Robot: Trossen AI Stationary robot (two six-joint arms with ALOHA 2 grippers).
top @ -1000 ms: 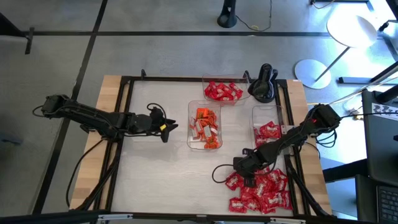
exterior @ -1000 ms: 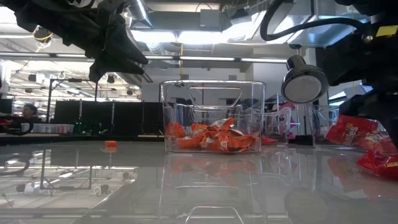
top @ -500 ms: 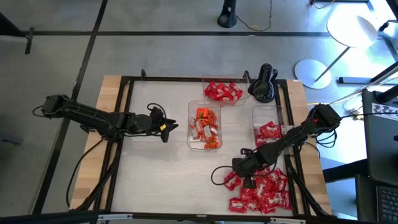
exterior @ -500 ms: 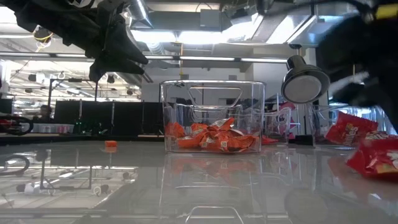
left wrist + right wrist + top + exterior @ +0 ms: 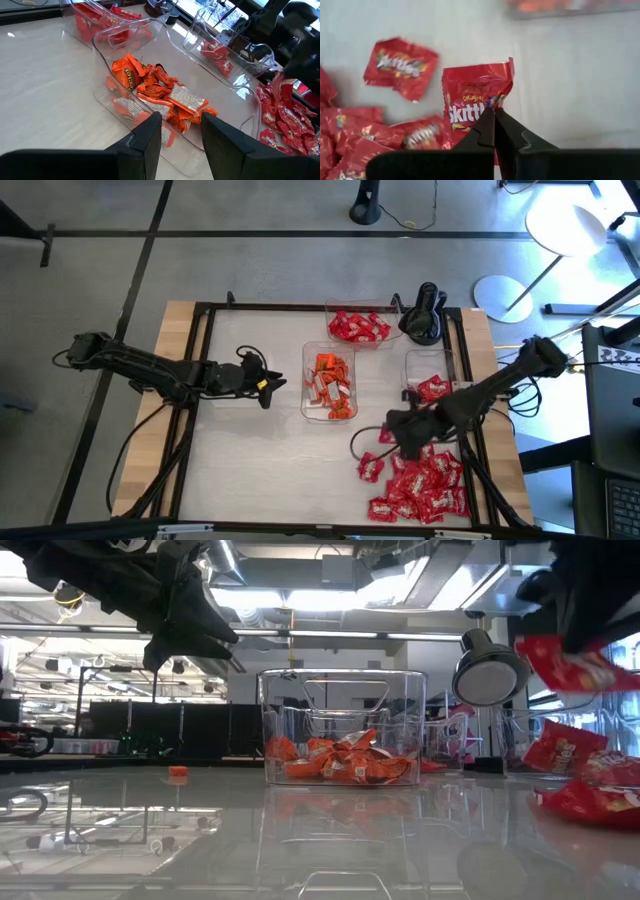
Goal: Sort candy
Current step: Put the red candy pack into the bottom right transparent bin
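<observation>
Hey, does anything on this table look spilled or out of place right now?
Yes: a loose heap of red candy packets lies on the bare table, outside the trays. The right gripper holds one packet.

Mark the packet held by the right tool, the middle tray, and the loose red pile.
Skittles packet (image 5: 477,95): right wrist view, red upper face.
Middle tray (image 5: 340,680): low view, clear front wall.
Loose red pile (image 5: 425,485): high view, pile's centre.

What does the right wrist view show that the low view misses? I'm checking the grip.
Right wrist only: the right gripper shut on a red packet, pinched at its edge, with loose packets on the table below. Low only: the middle tray of orange candy, with the left gripper hanging beside it. Both: the lifted packet, clear of the table.
</observation>
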